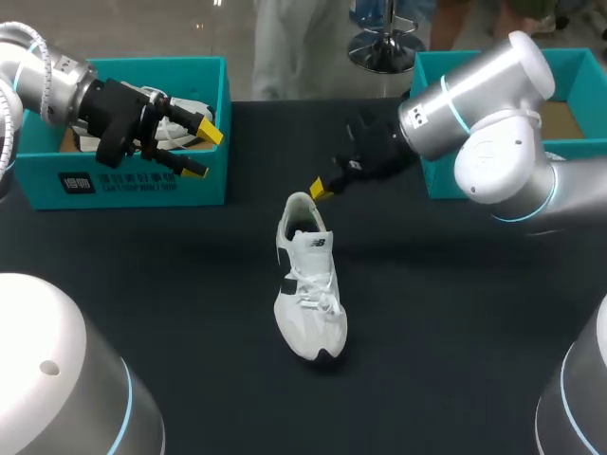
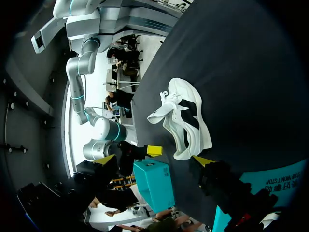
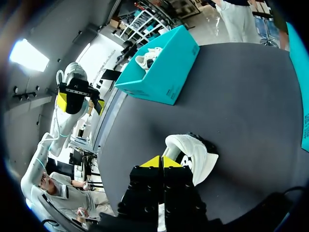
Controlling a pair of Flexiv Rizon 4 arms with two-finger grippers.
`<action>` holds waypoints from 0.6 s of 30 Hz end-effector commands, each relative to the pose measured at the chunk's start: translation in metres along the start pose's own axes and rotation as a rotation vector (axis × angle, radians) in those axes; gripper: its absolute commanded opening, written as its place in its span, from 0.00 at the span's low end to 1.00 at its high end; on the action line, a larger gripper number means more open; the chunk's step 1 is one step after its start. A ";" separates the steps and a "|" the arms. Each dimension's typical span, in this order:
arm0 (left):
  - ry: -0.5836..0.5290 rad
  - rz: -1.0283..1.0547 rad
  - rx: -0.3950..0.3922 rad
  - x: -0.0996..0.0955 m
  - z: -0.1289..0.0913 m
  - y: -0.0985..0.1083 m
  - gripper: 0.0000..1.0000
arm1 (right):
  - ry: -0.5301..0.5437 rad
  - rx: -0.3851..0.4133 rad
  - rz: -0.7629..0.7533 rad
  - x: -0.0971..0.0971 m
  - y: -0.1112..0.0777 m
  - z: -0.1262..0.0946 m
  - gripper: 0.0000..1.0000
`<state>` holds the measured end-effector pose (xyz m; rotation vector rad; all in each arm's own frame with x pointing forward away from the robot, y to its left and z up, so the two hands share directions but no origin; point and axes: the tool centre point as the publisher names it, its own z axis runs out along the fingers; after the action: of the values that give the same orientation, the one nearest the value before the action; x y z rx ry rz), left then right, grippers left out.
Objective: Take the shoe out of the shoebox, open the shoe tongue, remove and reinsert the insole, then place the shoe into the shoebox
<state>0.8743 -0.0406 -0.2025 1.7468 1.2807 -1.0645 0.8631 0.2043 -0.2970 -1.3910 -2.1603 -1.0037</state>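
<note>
A white shoe (image 1: 309,289) lies on the black table (image 1: 455,322), heel toward the far side. My right gripper (image 1: 321,188) is shut just behind the heel, with nothing visible between its tips. In the right wrist view the right gripper (image 3: 161,162) has its yellow tips pressed together, and the shoe's heel collar (image 3: 190,152) is right ahead of them. My left gripper (image 1: 196,149) hangs open at the right end of the left teal shoebox (image 1: 133,180). In the left wrist view the shoe (image 2: 186,118) lies ahead of the open left gripper (image 2: 154,160), well apart from it.
A second white shoe (image 1: 187,133) lies inside the left shoebox. Another teal box (image 1: 493,66) stands at the back right, partly hidden behind my right arm. Bare black tabletop surrounds the shoe toward the front.
</note>
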 end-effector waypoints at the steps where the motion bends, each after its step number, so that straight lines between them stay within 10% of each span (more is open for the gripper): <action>1: 0.002 0.001 0.001 0.000 0.000 0.000 1.00 | -0.037 0.003 0.002 0.002 0.000 0.001 0.00; 18: 0.002 0.001 0.001 0.000 0.000 0.000 1.00 | -0.496 0.207 0.130 0.005 -0.002 0.017 0.00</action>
<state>0.8743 -0.0406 -0.2025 1.7468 1.2807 -1.0645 0.8559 0.2119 -0.3098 -1.5935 -2.2274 -0.6783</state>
